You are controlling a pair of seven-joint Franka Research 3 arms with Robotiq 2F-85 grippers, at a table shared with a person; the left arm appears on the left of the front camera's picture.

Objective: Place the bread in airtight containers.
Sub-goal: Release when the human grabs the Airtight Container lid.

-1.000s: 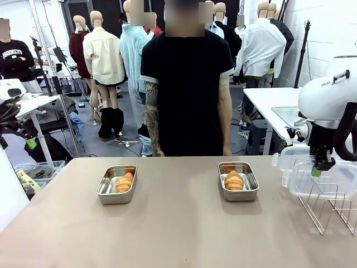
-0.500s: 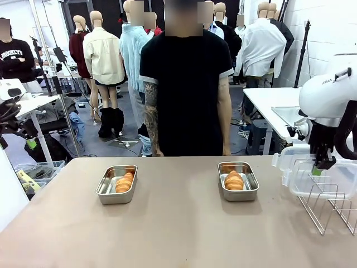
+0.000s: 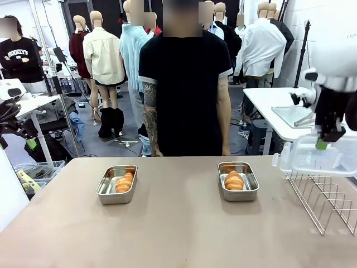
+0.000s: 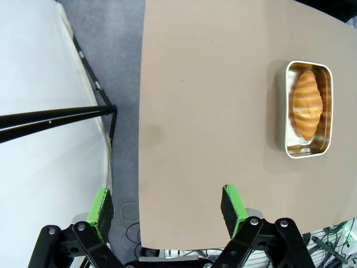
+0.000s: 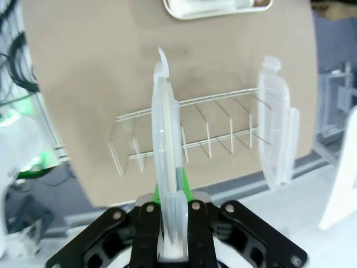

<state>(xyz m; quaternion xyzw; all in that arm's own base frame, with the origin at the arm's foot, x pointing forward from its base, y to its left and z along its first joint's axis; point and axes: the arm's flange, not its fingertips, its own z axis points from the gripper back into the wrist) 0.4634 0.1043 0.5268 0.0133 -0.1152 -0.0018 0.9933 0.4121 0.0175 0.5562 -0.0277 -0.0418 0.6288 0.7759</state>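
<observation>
**A:** How many breads are there?
**B:** Two. One bread roll [image 3: 125,181] lies in the left pan [image 3: 106,195]. The other bread roll [image 3: 234,180] lies in the right pan [image 3: 251,192]. Both pans sit on the surface [image 3: 178,229].
**A:** And lids?
**B:** Two clear ones. The right pincer [image 3: 322,142] is clenched on one lid [image 3: 309,162], up above the wire rack [image 3: 323,201]. The second lid [image 5: 276,123] stands in the rack.
**A:** And the left pincer [image 4: 167,204]?
**B:** It is wide apart and holds nothing, over the surface edge.

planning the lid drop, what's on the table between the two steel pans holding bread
Nothing: in the front view, the table between the left container and the right container is bare tan surface.
</observation>
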